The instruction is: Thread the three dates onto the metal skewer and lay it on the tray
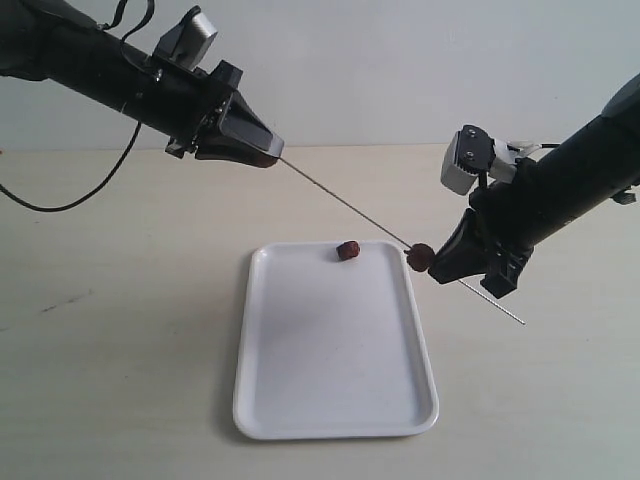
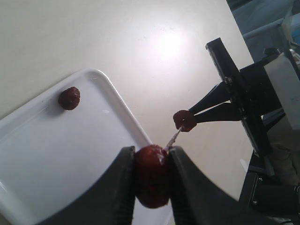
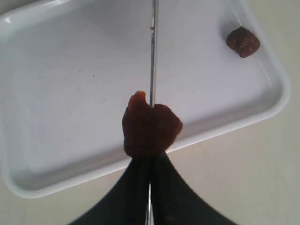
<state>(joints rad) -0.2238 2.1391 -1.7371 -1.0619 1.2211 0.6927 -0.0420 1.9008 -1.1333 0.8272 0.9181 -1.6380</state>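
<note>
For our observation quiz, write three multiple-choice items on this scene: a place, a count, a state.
1. Where is the loose date? A in the tray by its rim; B between jaws; C outside the tray.
2. How many dates lie in the tray? A none; B one; C three.
3. The left gripper is: A open, empty; B shut on a date; C shut on the tray.
Key: A, it sits inside the rim; B, only that one lies there; B, its jaws press the date's sides.

Skewer [image 1: 345,203] carries two dates [image 1: 420,257]; another date [image 1: 348,250] sits on tray [image 1: 330,350].
</note>
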